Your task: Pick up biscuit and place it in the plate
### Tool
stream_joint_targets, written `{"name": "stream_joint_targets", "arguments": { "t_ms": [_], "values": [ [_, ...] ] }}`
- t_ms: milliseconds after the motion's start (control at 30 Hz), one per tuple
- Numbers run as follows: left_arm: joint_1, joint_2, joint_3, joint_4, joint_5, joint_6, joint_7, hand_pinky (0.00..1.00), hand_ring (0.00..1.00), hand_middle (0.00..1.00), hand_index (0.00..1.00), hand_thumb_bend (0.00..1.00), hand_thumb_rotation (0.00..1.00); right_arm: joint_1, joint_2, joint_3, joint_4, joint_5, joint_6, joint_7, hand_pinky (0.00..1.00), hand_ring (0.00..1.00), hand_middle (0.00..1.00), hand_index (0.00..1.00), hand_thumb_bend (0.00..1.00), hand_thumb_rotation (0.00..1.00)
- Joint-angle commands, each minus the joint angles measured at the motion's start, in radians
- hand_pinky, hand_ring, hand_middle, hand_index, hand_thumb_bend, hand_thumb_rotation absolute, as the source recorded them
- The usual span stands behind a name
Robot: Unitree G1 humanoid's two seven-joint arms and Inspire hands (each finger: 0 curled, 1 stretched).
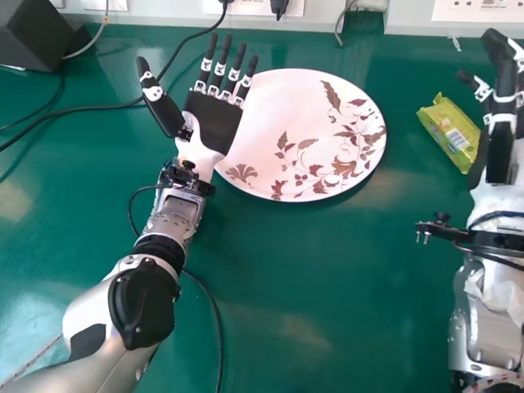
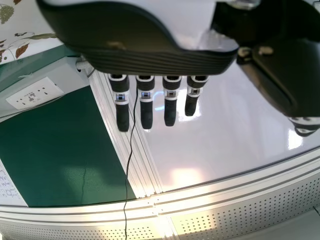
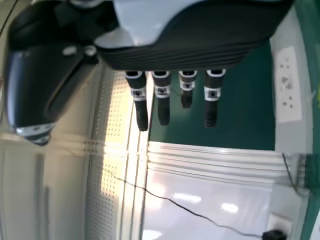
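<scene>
The robot's left hand (image 1: 211,124) is reaching away from the robot over a green table (image 1: 327,278), its straight fingers (image 2: 170,112) spreading slightly apart and its thumb (image 1: 162,104) standing well out to the side, with nothing in its grasp. Just to the right of this hand, a round, pale pink plate (image 1: 286,102) with brown and red leaves is lying on the table, and the hand is overlapping the plate's left edge in the head view; whether the two are touching is impossible to tell. The robot's right hand (image 1: 499,151) is moving slowly well off to the right, beyond the plate, its straight fingers (image 3: 141,115) pointing forward with gaps between them and its thumb standing apart, the hand gripping nothing. Just to the left of the right hand, the biscuit in its yellow-green packet (image 1: 442,123) is lying at a slant on the table, between that hand and the plate. The hand's near side is appearing to meet the packet's edge, though contact is unclear. Beyond the left hand and off to its left, a dark box (image 1: 33,37) is sitting near the table's far edge, and a black cable (image 1: 90,109) is running behind the thumb.
</scene>
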State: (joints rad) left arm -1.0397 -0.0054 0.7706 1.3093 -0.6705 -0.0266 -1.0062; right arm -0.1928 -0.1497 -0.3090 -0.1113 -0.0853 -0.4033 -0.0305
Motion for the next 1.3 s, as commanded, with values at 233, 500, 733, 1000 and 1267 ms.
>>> {"name": "stream_joint_targets", "arguments": {
  "t_ms": [233, 500, 733, 1000, 1267],
  "values": [
    [0.022, 0.001, -0.003, 0.009, 0.001, -0.012, -0.008, 0.84, 0.91, 0.94, 1.00, 1.00, 0.55, 0.033, -0.027, 0.022, -0.106, -0.167, 0.089, -0.092, 0.78, 0.87, 0.91, 0.84, 0.92, 0.62],
    [0.022, 0.002, -0.004, 0.010, 0.002, -0.011, -0.014, 0.84, 0.90, 0.94, 0.99, 1.00, 0.52, 0.042, -0.034, 0.039, -0.165, -0.265, 0.146, -0.134, 0.78, 0.87, 0.91, 0.84, 0.92, 0.60],
    [0.021, 0.003, -0.003, 0.009, 0.002, -0.012, -0.018, 0.84, 0.89, 0.94, 0.99, 1.00, 0.50, 0.046, -0.050, 0.052, -0.194, -0.328, 0.170, -0.156, 0.78, 0.88, 0.92, 0.85, 0.91, 0.62],
    [0.020, 0.004, -0.004, 0.010, 0.003, -0.014, -0.011, 0.86, 0.90, 0.94, 0.98, 1.00, 0.50, 0.052, -0.070, 0.063, -0.229, -0.418, 0.217, -0.171, 0.77, 0.87, 0.91, 0.84, 0.92, 0.61],
    [0.021, 0.003, -0.006, 0.010, 0.006, -0.023, -0.008, 0.82, 0.91, 0.94, 0.99, 1.00, 0.53, 0.059, -0.104, 0.080, -0.260, -0.525, 0.272, -0.171, 0.77, 0.87, 0.91, 0.85, 0.91, 0.63]
  ]
}}
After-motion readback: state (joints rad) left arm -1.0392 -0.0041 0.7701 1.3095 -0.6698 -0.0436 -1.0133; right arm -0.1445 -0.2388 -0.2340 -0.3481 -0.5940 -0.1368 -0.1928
